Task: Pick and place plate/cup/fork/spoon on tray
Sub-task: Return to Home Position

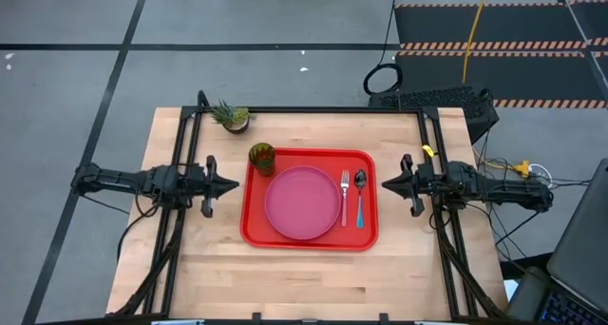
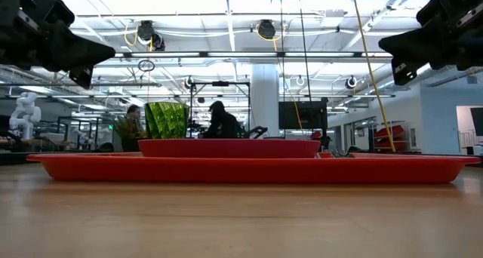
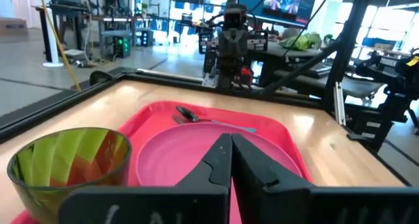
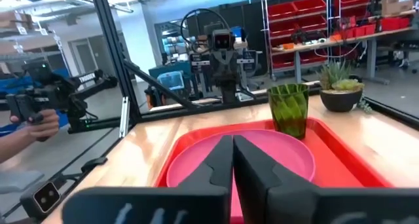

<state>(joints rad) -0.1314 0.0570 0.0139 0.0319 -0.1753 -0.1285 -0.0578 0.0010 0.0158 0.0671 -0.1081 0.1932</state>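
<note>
The red tray [image 1: 256, 232] lies in the middle of the table. On it rest the pink plate [image 1: 302, 202], the green cup [image 1: 262, 158] upright at its far left corner, the fork [image 1: 345, 197] and the blue-handled spoon [image 1: 360, 194] side by side right of the plate. My left gripper [image 1: 235, 184] is shut and empty, left of the tray. My right gripper [image 1: 385, 183] is shut and empty, right of the tray. Both hover above the table, as the low view shows. The plate [image 3: 190, 152] and the cup [image 3: 65, 162] show in the left wrist view.
A small spiky potted plant [image 1: 231, 117] stands at the table's far left, beyond the tray. Black frame rails [image 1: 313, 109] run along the far and side edges. Bare wood lies near the front edge [image 1: 304, 287]. A person's hand holding a device [image 4: 39, 119] shows beyond the table.
</note>
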